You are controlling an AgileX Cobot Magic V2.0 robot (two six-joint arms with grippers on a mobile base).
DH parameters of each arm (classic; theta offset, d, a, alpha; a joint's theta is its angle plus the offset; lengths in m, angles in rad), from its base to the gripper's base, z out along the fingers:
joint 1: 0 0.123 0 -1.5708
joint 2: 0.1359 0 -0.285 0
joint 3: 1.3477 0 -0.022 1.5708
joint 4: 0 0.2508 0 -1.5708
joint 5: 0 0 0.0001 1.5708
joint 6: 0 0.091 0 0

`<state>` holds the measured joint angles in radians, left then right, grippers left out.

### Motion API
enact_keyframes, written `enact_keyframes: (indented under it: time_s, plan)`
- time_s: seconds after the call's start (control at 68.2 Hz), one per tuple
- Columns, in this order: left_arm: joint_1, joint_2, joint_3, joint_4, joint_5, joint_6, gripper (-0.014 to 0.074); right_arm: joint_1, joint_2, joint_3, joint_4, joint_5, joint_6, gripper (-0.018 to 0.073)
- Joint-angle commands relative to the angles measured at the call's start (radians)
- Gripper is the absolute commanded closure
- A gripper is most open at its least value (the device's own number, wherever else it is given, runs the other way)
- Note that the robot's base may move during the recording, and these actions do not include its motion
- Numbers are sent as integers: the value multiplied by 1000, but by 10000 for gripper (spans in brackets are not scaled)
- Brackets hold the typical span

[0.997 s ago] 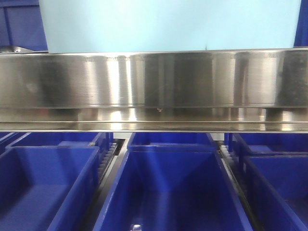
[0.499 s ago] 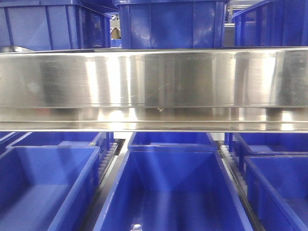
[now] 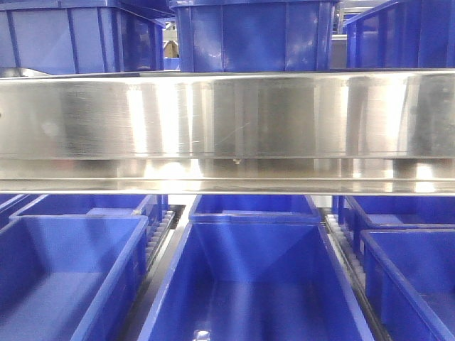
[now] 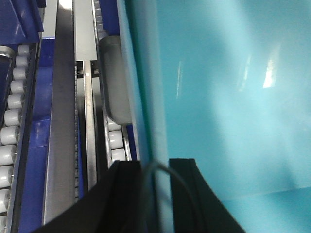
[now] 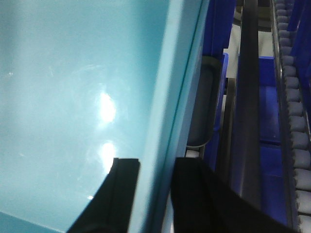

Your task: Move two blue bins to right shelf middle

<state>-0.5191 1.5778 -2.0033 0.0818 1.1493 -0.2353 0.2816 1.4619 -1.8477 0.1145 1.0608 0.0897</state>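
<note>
A light blue bin fills the left wrist view (image 4: pixel 233 97) and the right wrist view (image 5: pixel 73 97). My left gripper (image 4: pixel 158 170) straddles one side wall of it, one black finger (image 4: pixel 124 194) outside and one inside, shut on the wall. My right gripper (image 5: pixel 156 170) is shut the same way on the opposite wall, with one finger (image 5: pixel 119 194) inside the bin. The held bin does not show in the front view. There, dark blue bins (image 3: pixel 249 284) sit below a steel shelf beam (image 3: pixel 227 117) and more (image 3: pixel 252 35) stand above it.
Roller tracks run beside the held bin on the left (image 4: pixel 9 121) and on the right (image 5: pixel 291 97). Steel rails (image 4: pixel 63 121) and dark blue bins (image 5: pixel 218 29) lie along them. Further dark blue bins flank the middle one below the beam (image 3: pixel 64 277) (image 3: pixel 412 277).
Two seconds ago a light blue surface covered the top of the front view above the beam. It has left that view, and the dark blue bins on the upper level now show.
</note>
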Motion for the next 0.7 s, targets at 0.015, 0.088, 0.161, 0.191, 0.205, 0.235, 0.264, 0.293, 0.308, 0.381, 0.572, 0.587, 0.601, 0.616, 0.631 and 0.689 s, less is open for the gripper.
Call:
enact_keyframes:
  time_s: [0.015,0.088,0.161,0.191,0.205,0.235,0.264,0.293,0.308,0.381,0.572,0.587,0.601,0.616,0.631,0.689]
  plan:
    - [1,-24,-16,-24,-69,7,707,-1,-19,-19,-10,-81,-10,711]
    - [1,-24,-16,-24,-69,7,707,-1,-19,-19,-10,-81,-10,711]
    - [1,-24,-16,-24,-69,7,707,-1,-19,-19,-10,-81,-10,711]
    - [1,-24,-16,-24,-69,7,707,-1,-19,-19,-10,-81,-10,711]
    - [1,-24,-16,-24,-69,7,707,-1,-19,-19,-10,-81,-10,711]
    - [1,-24,-16,-24,-69,7,707,-1,-19,-19,-10,-81,-10,711]
    - [1,-24,-16,-24,-69,7,707,-1,-19,-19,-10,-81,-10,711]
    - [1,-24,-16,-24,-69,7,707,-1,-19,-19,-10,-81,-10,711]
    - [1,-24,-16,-24,-69,7,707,-1,-19,-19,-10,-81,-10,711]
    - [1,-24,-16,-24,-69,7,707,-1,-19,-19,-10,-81,-10,711]
    - [1,-24,-16,-24,-69,7,707,-1,-19,-19,-10,-81,-10,711]
    - [1,-24,-16,-24,-69,7,707,-1,-19,-19,-10,-81,-10,711]
    - [1,-24,-16,-24,-69,7,707,-1,-19,-19,-10,-81,-10,711]
    - [1,-24,-16,-24,-69,7,707,-1,-19,-19,-10,-81,-10,711]
    - [1,-24,-16,-24,-69,7,707,-1,-19,-19,-10,-81,-10,711]
    - [1,-24,-16,-24,-69,7,707,-1,-19,-19,-10,-81,-10,711]
